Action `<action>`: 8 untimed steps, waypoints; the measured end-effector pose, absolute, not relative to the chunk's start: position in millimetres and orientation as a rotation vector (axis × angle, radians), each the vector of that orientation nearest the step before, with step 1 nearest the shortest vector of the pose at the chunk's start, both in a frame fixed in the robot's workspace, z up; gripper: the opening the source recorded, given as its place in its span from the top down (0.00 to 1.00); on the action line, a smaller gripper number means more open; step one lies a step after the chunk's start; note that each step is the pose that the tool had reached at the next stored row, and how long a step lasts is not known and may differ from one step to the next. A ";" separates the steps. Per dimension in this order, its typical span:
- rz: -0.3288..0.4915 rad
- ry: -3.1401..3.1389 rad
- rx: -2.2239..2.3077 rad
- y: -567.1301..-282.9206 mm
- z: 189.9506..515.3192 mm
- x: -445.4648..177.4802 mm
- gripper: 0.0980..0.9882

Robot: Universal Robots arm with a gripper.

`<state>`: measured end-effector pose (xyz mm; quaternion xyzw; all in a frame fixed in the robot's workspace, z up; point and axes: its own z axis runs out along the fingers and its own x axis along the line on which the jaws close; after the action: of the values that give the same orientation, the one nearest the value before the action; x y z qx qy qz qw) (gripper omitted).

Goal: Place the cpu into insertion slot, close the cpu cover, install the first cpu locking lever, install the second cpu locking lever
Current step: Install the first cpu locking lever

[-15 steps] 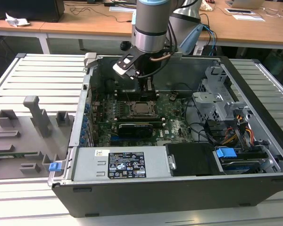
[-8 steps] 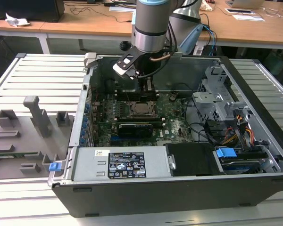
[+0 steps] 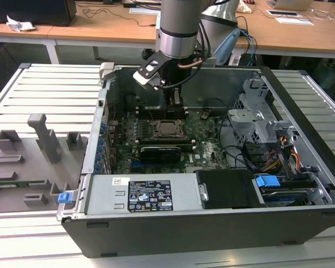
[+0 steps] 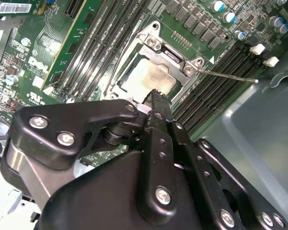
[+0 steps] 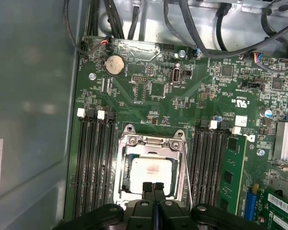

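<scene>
Already seated, the chip [image 5: 151,170] lies flat in its socket [image 5: 127,178] directly under the gripper [image 5: 153,188]. The silver cover [image 5: 151,140] looks folded down around the chip, so I judge the work to be at the cover-and-lever stage rather than the placing. Both fingers [image 5: 146,188] are pressed together with no gap and nothing between them. Their tips hang over the near edge of the cover, though I cannot tell whether they touch it. Just beyond the tips, off one corner of the cover, a thin lever [image 4: 228,75] juts out sideways, seemingly unlatched. Hooking it would call for a narrow tip and a steady sweep, since the rod looks slim and springy. Counted: one chip, one socket, one cover, two levers I can pick out, and two banks of memory slots [image 5: 93,163], one to each side of the gripper.
</scene>
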<state>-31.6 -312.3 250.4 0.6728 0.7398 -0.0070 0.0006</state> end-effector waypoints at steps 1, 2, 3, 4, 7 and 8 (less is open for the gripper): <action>-0.022 2.323 2.113 -312.3 250.8 -31.6 0.99; -0.022 2.323 2.113 -312.3 251.4 -31.6 0.99; -0.022 2.323 2.113 -312.2 253.7 -31.5 0.99; -0.022 2.323 2.113 -312.2 255.8 -31.5 0.99; -0.022 2.323 2.113 -312.2 265.0 -31.5 0.99; -0.023 2.323 2.112 -312.2 268.1 -31.5 0.99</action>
<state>-31.5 -312.2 268.1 0.6727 0.7399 -0.0072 0.0007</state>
